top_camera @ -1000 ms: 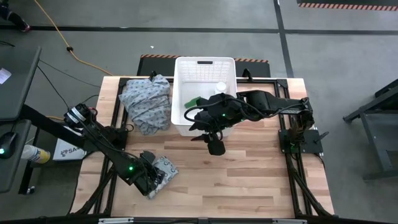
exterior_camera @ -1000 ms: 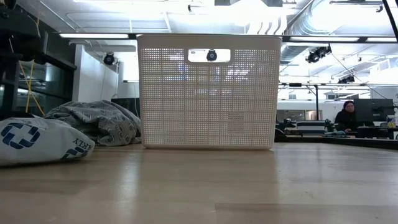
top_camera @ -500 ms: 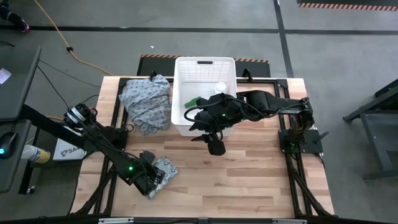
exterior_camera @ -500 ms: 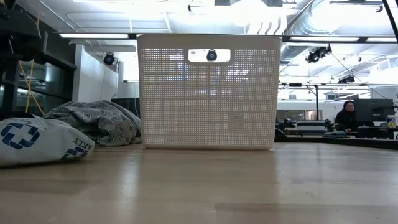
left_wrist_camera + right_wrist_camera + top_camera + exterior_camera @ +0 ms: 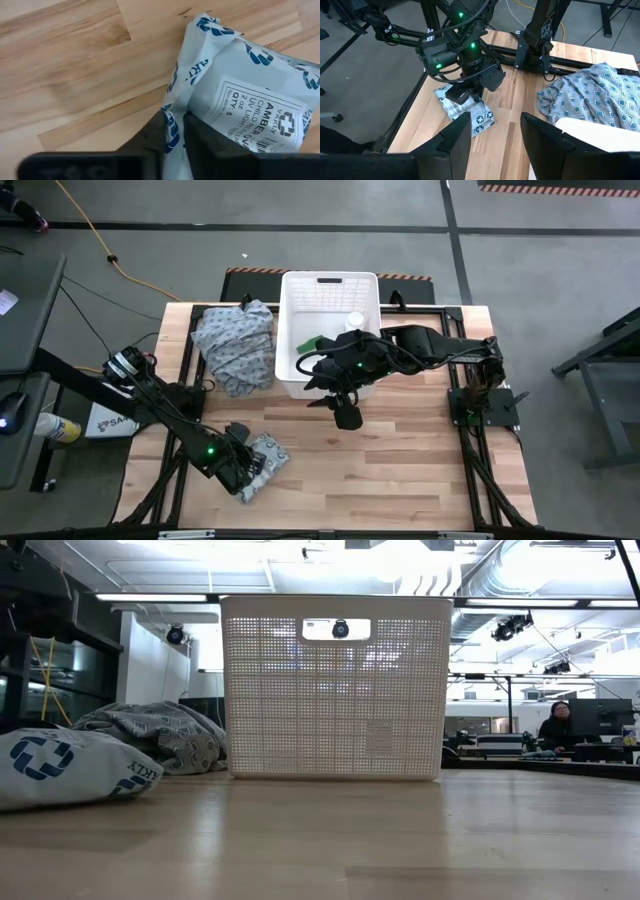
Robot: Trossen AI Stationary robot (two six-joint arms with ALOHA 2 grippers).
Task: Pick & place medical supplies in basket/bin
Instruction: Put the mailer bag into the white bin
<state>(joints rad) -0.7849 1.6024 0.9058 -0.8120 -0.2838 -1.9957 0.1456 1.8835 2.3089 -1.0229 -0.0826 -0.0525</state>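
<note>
— Pinching what, the left gripper (image 5: 175, 132)?
— An edge of the packet (image 5: 240, 105), on the table (image 5: 400, 470) well before the bin (image 5: 328, 300).
— Right gripper (image 5: 495, 132)?
— Spread, empty, beside the bin's front wall.

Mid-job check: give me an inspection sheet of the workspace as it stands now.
Surface: wooden table, bare at front.
Job's things: white bin holds a green box and a white bottle; soft packet at the front left.
Clutter: patterned cloth beside the bin.
Grippers: left tool pinching the packet's edge; right tool open, near the bin's front.
Cables: yellow cord on the floor.
Surroundings: person seated far off.
</note>
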